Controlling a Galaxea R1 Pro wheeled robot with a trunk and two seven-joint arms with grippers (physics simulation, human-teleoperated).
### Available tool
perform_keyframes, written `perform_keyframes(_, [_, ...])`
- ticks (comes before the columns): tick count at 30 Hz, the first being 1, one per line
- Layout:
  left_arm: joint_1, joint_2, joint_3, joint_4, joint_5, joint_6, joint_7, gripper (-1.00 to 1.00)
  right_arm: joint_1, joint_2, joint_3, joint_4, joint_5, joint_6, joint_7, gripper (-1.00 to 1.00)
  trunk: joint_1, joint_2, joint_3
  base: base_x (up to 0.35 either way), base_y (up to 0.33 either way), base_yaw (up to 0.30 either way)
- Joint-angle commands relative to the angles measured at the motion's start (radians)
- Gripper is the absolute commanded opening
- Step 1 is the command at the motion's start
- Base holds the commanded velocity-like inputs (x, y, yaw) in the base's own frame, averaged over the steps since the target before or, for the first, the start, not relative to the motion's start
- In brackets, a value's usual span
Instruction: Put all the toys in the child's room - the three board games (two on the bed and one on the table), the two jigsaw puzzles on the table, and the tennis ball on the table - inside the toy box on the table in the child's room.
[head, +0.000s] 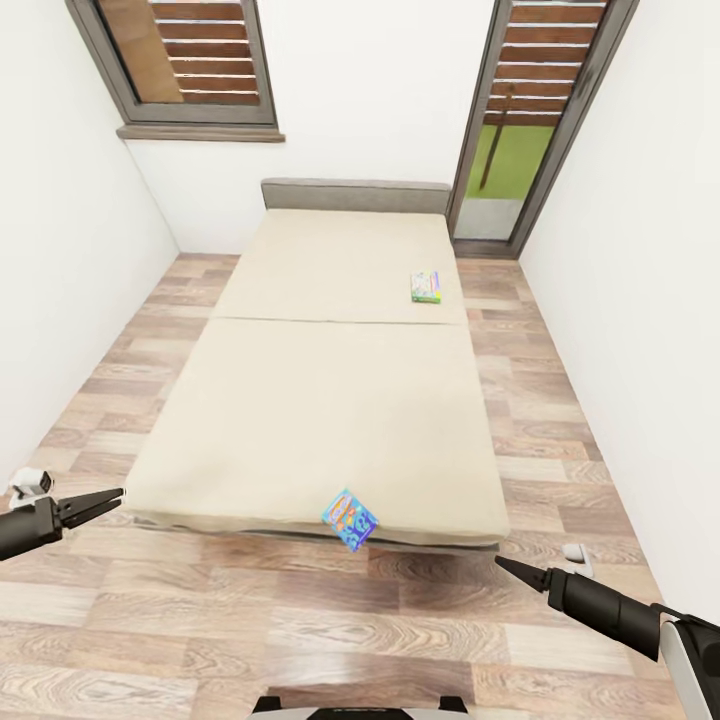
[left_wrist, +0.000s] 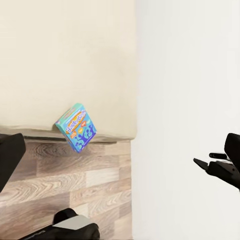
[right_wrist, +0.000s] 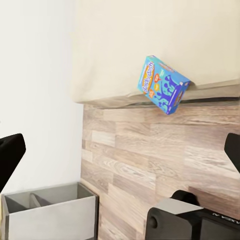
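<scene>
A beige bed (head: 330, 400) fills the middle of the room. A blue board game (head: 350, 520) hangs tilted over the bed's foot edge, one corner down toward the floor; the wrist views also catch this box (left_wrist: 76, 127) (right_wrist: 162, 85). A second, green-edged board game (head: 426, 286) lies flat near the bed's right side, toward the headboard. My left gripper (head: 112, 502) hovers open off the bed's near left corner. My right gripper (head: 500, 563) hovers open off the near right corner, and its fingers (right_wrist: 10, 160) stand wide apart. Both are empty. The toy box, table, puzzles and tennis ball are out of view.
White walls close in on both sides of the bed, leaving narrow strips of wood floor (head: 560, 400). Windows stand behind the grey headboard (head: 355, 195). A grey divided bin (right_wrist: 50, 215) stands by the left wall, to the left of my dark base (right_wrist: 190, 220).
</scene>
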Motion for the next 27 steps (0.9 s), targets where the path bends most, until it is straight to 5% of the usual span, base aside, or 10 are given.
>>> perform_keyframes(1, [0.001, 0.004, 0.0, 0.0, -0.001, 0.01, -0.004, 1.0, 0.0, 0.0, -0.001, 0.0, -0.003, 0.006, 0.001, 1.0, 0.001, -0.001, 0.0, 0.0, 0.0, 0.0])
perform_keyframes(27, [0.006, 0.019, -0.004, 0.0, -0.001, 0.01, -0.004, 1.0, 0.0, 0.001, 0.0, 0.001, -0.001, 0.006, 0.001, 1.0, 0.001, -0.001, 0.043, 0.0, 0.0, 0.0])
